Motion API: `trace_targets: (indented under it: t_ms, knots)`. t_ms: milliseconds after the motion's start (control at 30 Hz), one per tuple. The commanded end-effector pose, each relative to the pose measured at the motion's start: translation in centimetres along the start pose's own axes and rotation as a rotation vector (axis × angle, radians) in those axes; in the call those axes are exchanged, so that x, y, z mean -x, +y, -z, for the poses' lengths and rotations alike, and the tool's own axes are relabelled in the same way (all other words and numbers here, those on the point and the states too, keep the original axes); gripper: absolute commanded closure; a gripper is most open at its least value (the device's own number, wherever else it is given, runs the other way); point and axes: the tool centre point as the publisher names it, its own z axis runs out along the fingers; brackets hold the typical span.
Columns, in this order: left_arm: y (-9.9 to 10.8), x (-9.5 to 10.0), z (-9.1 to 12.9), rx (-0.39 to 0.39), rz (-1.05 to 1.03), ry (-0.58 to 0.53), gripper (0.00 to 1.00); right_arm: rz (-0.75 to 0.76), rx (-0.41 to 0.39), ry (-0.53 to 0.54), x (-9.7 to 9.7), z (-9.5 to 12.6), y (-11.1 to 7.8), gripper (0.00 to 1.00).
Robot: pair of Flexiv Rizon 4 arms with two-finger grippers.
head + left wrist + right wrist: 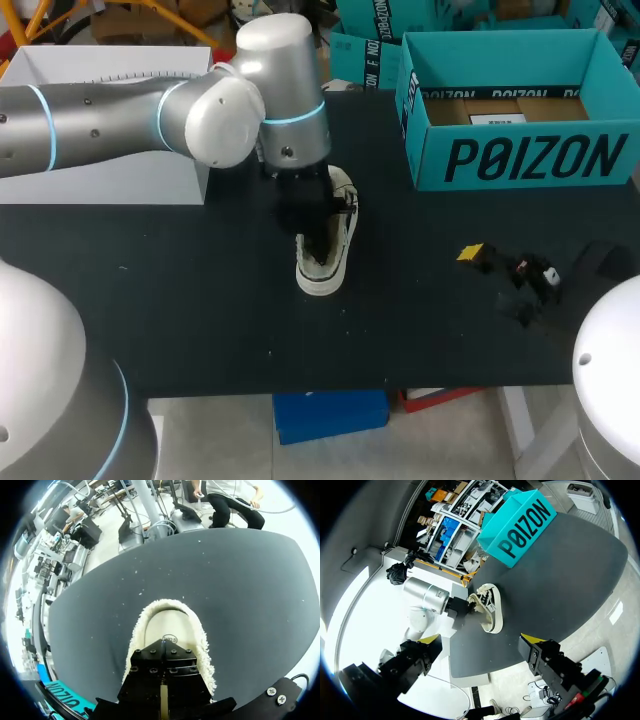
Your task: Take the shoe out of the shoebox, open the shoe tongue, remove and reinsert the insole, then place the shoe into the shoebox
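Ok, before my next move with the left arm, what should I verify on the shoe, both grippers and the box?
1. White fleece-lined shoe out of the box, on the black table: ok.
2. Shoe standing on its sole: ok.
3. Left gripper hold inside the shoe: cannot tell, as its end is buried in the opening.
4. Cream insole seated flat: cannot tell, since only a part shows ahead of the left gripper.
5. Right gripper open, empty and apart from the shoe: ok.
6. Teal cardboard shoebox open on top, with room for the shoe: ok.
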Motion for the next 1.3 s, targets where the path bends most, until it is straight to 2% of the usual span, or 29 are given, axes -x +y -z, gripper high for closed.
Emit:
trace_targets:
  t_ms: [33,200,367,633,933,1067,1300]
  knots:
    - [-0.9,-0.6,2.7,0.048,-0.008,0.0,1.0,-0.009,-0.638,0.007,0.3,0.2,0.2,0.0]
    - [-1.2,-0.3,5.1,0.07,-0.014,0.006,1.0,-0.009,-0.638,0.007,0.3,0.2,0.2,0.0]
    - [-1.3,-0.8,6.7,0.106,-0.009,0.04,1.0,-0.009,-0.638,0.007,0.3,0.2,0.2,0.0]
    - [-1.0,-2.3,8.0,0.188,0.069,0.036,1.0,-0.009,-0.638,0.007,0.3,0.2,0.2,0.0]
    - [-0.7,-3.4,8.9,0.218,0.123,-0.001,1.0,-0.009,-0.638,0.007,0.3,0.2,0.2,0.0]
    - [0.4,-3.9,10.3,0.24,0.179,-0.078,1.0,-0.009,-0.638,0.007,0.3,0.2,0.2,0.0]
    - [3.2,-4.7,12.4,0.299,0.232,-0.096,1.0,-0.009,-0.638,0.007,0.3,0.2,0.2,0.0]
